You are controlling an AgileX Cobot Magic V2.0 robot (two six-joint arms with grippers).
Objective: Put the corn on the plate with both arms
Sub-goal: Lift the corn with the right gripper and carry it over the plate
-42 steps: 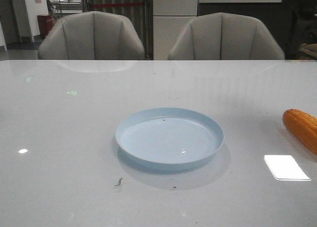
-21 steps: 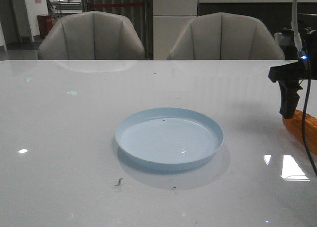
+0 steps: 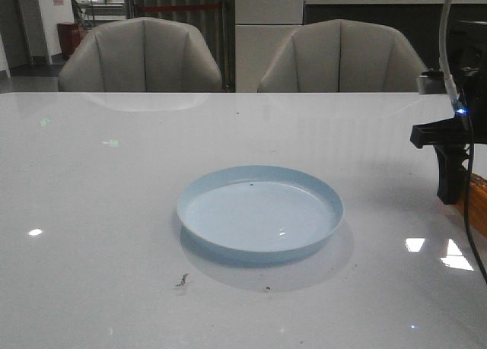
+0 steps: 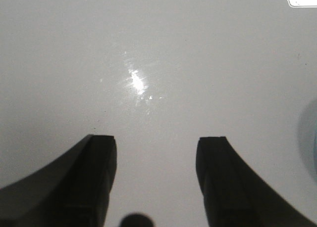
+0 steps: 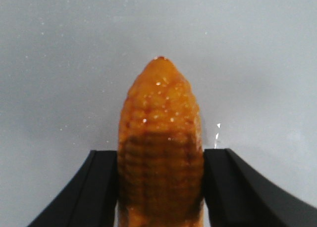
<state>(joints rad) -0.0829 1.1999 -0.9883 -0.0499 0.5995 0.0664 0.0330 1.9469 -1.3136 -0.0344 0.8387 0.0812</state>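
Observation:
The orange-yellow corn lies on the white table at the far right edge, mostly hidden by my right arm in the front view. My right gripper is closed on the corn, with one black finger close against each side of the cob; from the front only a dark finger shows, low over the corn. The pale-blue plate sits empty in the middle of the table, well left of the corn. My left gripper is open over bare table, with a sliver of the plate beside it; it does not show in the front view.
Two grey chairs stand behind the table's far edge. A cable with a small blue light hangs along the right arm. Bright lamp reflections lie on the glossy table near the corn.
My right arm came into view from the right and dropped lower, bringing its fingers down around the corn. The plate and corn have stayed where they were.

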